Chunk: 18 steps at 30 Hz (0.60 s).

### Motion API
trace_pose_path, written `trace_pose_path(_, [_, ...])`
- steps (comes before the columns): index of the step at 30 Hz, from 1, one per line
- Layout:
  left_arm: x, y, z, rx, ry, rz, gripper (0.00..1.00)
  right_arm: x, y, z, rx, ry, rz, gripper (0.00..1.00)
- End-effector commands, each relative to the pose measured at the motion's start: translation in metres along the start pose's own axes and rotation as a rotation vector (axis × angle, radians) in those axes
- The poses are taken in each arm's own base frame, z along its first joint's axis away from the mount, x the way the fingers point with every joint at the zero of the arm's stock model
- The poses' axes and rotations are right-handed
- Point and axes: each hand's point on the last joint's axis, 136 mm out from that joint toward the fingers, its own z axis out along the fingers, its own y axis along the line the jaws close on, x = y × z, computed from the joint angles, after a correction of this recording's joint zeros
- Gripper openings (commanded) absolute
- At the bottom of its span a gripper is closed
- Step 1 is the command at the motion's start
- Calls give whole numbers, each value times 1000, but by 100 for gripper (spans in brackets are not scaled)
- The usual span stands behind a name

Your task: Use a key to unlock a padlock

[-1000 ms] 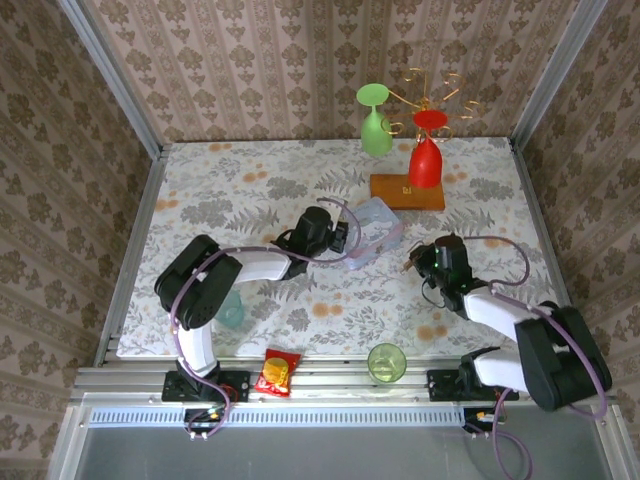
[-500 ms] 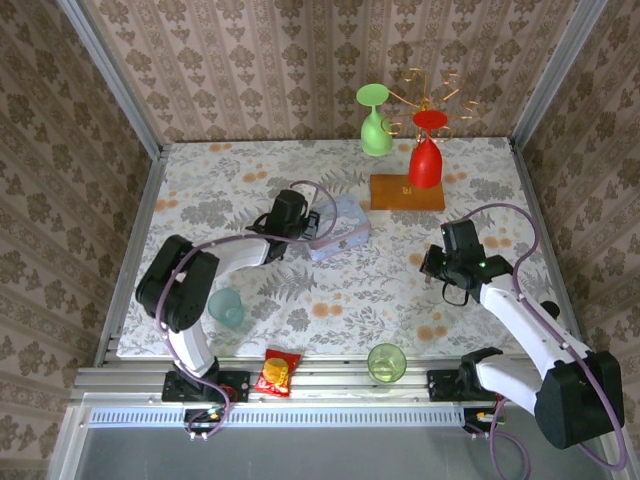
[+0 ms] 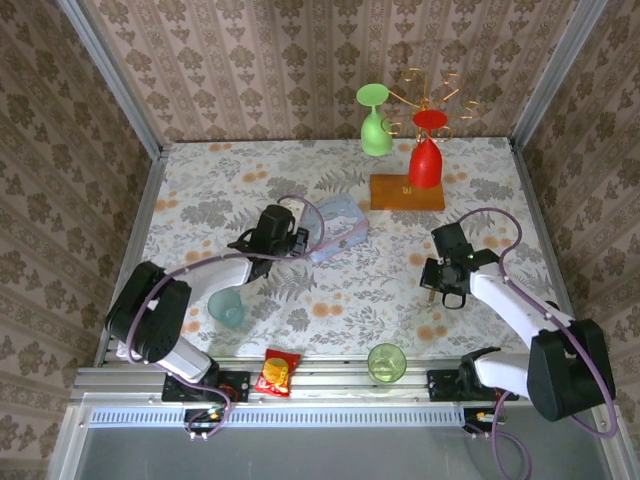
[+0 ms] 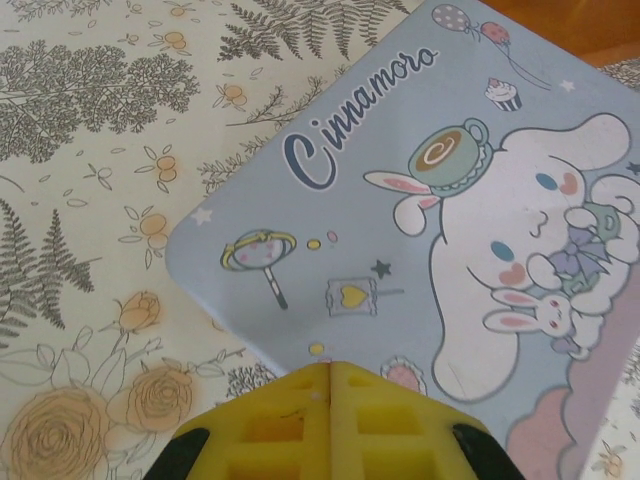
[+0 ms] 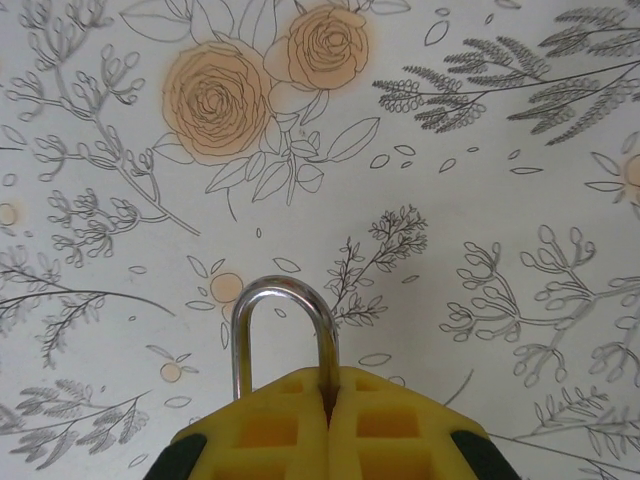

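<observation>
In the right wrist view my right gripper (image 5: 327,385) is shut on the padlock; its silvery U-shaped shackle (image 5: 240,340) sticks out past the yellow fingertips, one leg pinched between them, and the brass body is hidden. From above, that gripper (image 3: 432,283) hangs over the right-middle of the table. My left gripper (image 4: 330,370) is shut, with nothing visible between its fingers, at the near corner of the pale blue cartoon tin (image 4: 430,220). In the top view the left gripper (image 3: 303,243) sits against the tin (image 3: 338,225). No key shows.
A green wine glass (image 3: 375,125) and a red one (image 3: 425,160) hang on a gold rack with a wooden base (image 3: 407,192) at the back. A teal cup (image 3: 228,308), a snack packet (image 3: 278,372) and a green cup (image 3: 386,362) lie near the front edge.
The left arm swung left and the blue tin shifted left with it. The right arm stretched out and then drew its gripper slightly toward the front.
</observation>
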Motion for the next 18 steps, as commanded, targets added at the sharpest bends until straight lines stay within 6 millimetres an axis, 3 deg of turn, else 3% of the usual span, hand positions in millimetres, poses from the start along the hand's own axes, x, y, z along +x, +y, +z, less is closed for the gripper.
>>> trace_pose_path(1, [1, -5, -16, 15, -5, -24, 2, -9, 11, 10, -24, -27, -2, 0])
trace_pose_path(9, [1, 0, -38, -7, -17, -21, 2, -7, 21, 31, -31, 7, 1, 0])
trace_pose_path(18, [10, -3, -41, 3, -9, -38, 2, -4, 34, 45, 0, 24, -40, 0])
